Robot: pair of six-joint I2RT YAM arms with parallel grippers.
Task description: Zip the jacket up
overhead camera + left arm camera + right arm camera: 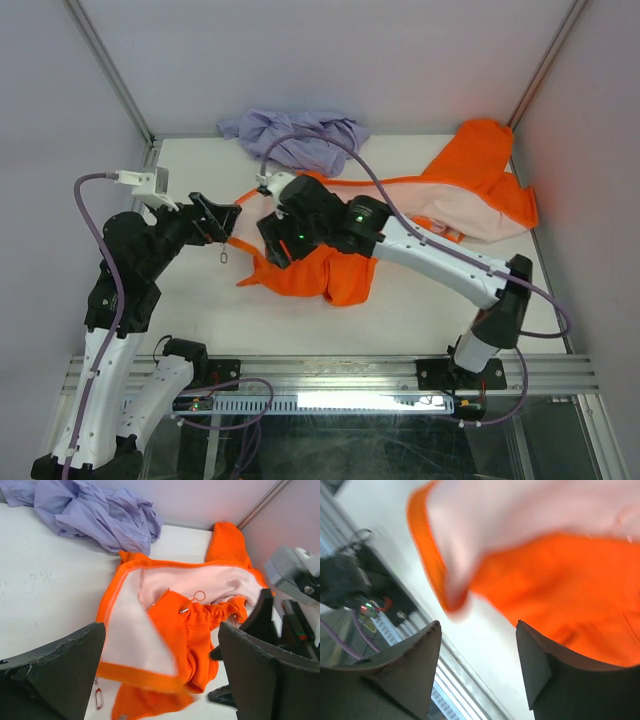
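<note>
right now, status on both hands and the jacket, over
Left hand open, empty, beside the jacket. Right hand open over it, nothing gripped. Jacket unzipped, pink lining showing. Purple cloth bunched at the back by the collar.

- The jacket (340, 275) lies spread on the counter (420, 305), reaching from the centre to the far right corner.
- A crumpled cloth (300, 135) lies at the far edge of the counter, behind the jacket's bunched middle and left of its far end.
- The left fingers (60, 665) stand just left of the jacket's near bunch.
- The right fingers (400, 665) stand over that bunch.
</note>
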